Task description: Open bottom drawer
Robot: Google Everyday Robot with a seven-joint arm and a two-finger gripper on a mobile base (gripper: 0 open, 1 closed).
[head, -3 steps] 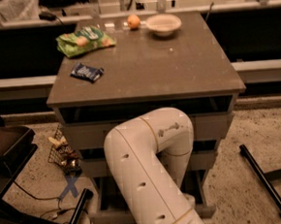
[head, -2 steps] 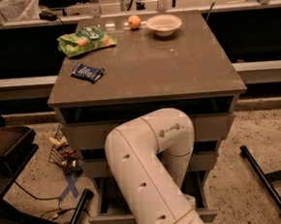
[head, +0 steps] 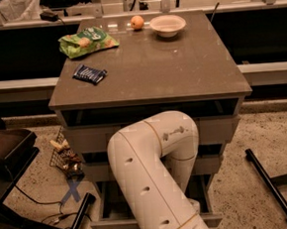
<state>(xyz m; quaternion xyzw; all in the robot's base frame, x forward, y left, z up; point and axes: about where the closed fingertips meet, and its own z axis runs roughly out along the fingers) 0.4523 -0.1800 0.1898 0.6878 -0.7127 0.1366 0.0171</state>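
Observation:
The cabinet (head: 147, 66) has three pale drawers under its brown top. The bottom drawer (head: 110, 226) stands pulled out toward me, its front low in the view and its side walls (head: 104, 199) showing. My white arm (head: 149, 185) rises from the bottom edge, bends at the elbow in front of the upper drawers, and reaches down into the bottom drawer area. My gripper is hidden behind my own arm, low at the cabinet's middle. The drawer's handle and inside are also hidden.
On the cabinet top lie a green snack bag (head: 88, 41), a dark blue packet (head: 89, 74), an orange (head: 136, 22) and a white bowl (head: 168, 25). A wire basket (head: 65, 155), cables and a black bar (head: 79, 218) are on the floor at left. Another black bar (head: 270, 186) lies at right.
The bottom drawer's front has not moved. The arm and the things on the cabinet top look the same.

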